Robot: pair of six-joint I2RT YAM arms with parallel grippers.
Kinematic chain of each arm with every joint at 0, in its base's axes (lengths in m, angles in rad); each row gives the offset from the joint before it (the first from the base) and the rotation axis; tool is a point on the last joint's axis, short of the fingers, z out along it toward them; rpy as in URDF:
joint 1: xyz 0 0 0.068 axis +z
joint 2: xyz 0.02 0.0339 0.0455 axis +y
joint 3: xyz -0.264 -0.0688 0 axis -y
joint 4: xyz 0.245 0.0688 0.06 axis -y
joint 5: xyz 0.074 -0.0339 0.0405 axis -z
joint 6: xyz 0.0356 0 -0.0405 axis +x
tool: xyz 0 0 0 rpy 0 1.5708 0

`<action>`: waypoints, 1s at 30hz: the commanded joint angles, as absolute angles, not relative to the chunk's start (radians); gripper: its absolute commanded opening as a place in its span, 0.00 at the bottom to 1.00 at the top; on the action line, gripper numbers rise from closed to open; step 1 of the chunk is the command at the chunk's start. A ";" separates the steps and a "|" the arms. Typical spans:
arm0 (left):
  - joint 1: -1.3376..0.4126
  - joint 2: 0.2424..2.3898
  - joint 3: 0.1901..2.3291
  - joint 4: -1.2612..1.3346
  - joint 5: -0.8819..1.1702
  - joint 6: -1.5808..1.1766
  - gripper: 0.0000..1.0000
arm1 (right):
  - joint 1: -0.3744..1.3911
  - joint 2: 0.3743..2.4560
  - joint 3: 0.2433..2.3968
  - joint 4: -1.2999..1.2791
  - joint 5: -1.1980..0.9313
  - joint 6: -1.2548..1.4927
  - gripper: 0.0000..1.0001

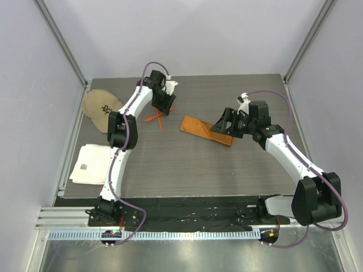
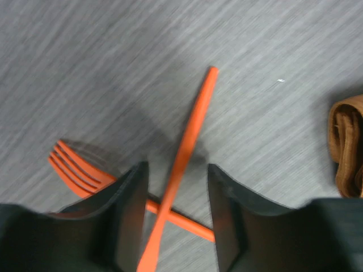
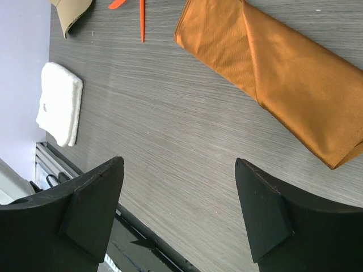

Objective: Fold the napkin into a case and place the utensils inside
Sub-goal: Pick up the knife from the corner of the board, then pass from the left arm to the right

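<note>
Soft, even light from overhead fills the top view, and shadows on the grey table (image 1: 187, 164) under the arms are faint and diffuse. At the left wrist the table's grain is smeared, the utensils (image 2: 187, 136) lie soft-edged over a dim shadow, and the fingers (image 2: 129, 215) of the left gripper (image 2: 177, 169) are dark and unfocused. The right wrist view is crisp, with a gentle sheen on the case (image 3: 283, 73).

High camera looking down from behind, wrist cameras close over table (image 1: 170, 164), all sharing utensils (image 1: 159, 118)
</note>
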State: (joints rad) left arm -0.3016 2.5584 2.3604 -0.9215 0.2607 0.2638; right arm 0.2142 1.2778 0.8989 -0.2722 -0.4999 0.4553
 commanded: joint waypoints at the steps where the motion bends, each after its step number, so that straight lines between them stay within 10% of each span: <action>1: -0.298 2.576 2.352 -0.948 0.209 0.275 0.42 | 0.229 1.273 0.888 -0.198 -0.497 0.471 0.84; 7: -0.311 2.496 2.226 -0.853 0.199 0.284 0.01 | 0.278 1.449 0.964 -0.185 -0.342 0.554 0.89; 10: -0.311 2.439 2.221 -0.848 0.233 0.252 0.00 | 0.290 1.535 1.031 -0.099 -0.354 0.632 1.00; 30: -0.491 1.927 1.789 -0.655 0.314 -0.172 0.00 | 0.433 1.953 1.376 0.190 -0.322 1.006 0.92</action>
State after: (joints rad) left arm -0.4290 1.9617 1.8194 -0.6968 0.3279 -0.1322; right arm 0.4118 1.9446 1.3392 0.1268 -0.3325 0.9649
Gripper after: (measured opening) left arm 0.027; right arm 0.927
